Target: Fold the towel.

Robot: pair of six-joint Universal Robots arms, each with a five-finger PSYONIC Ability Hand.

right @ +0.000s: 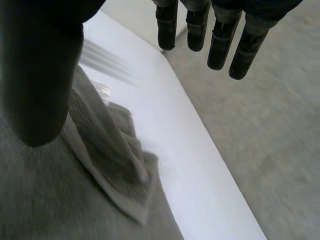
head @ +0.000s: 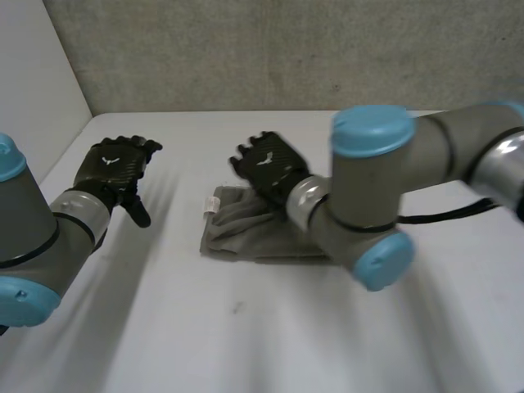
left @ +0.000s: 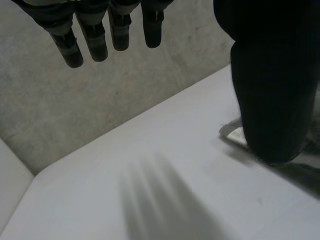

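Towel (head: 246, 233): grey, rumpled, flat on the white table (head: 164, 327), long axis across the robot's front; right hand (head: 266, 164) nearer, over the towel's far edge, fingers straight, empty; left hand (head: 115, 168) well apart beyond the towel's tagged end, fingers relaxed, empty.

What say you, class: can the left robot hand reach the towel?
Probably yes: only bare table lies between the left robot hand and the towel; the right robot hand is at its far edge.

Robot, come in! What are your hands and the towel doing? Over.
Left hand open, over table. Right hand open, over towel. Towel rumpled, partly folded. Nothing in the way.
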